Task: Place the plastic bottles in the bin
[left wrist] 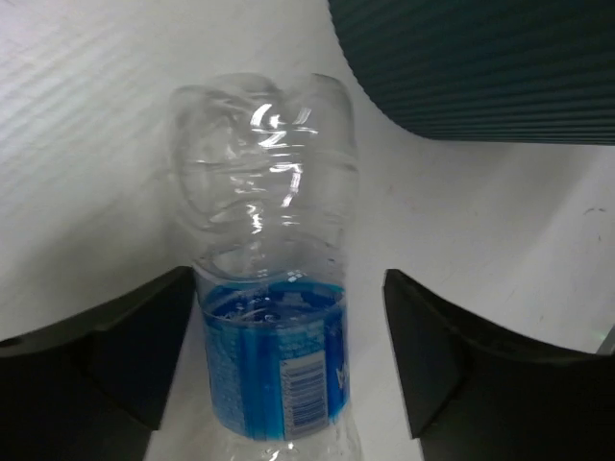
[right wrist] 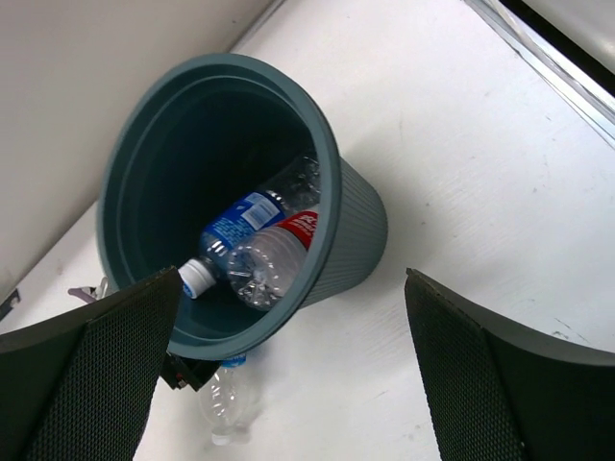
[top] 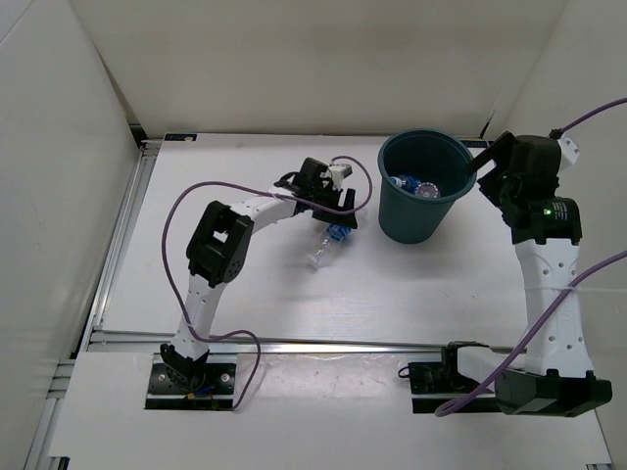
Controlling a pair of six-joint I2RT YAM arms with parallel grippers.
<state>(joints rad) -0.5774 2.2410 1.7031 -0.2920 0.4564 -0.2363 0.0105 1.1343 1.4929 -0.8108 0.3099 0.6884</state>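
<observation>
- The left pincer (left wrist: 288, 346) is held wide open astride a blue-labelled bottle (left wrist: 259, 192), which lies ungripped on the surface (top: 245, 304) beside the bin (top: 421, 220).
- The right pincer (right wrist: 291, 288) is spread open and empty by the rim.
- Inside, a second blue bottle (right wrist: 235, 226) and a red-labelled bottle (right wrist: 279, 254) are seen; a fourth cannot be made out.

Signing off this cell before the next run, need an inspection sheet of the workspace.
Surface: white table, matte.
Job's things: teal bin upright, holding a blue-labelled bottle and a red-labelled bottle; a loose bottle, blue-labelled, lies left of the bin.
Clutter: nothing seen.
Grippers: left claw open, straddling the loose bottle; right claw open, by the bin's rim.
Cables: purple left cable loops over the table; purple right cable runs off-frame.
Surroundings: white walls.
</observation>
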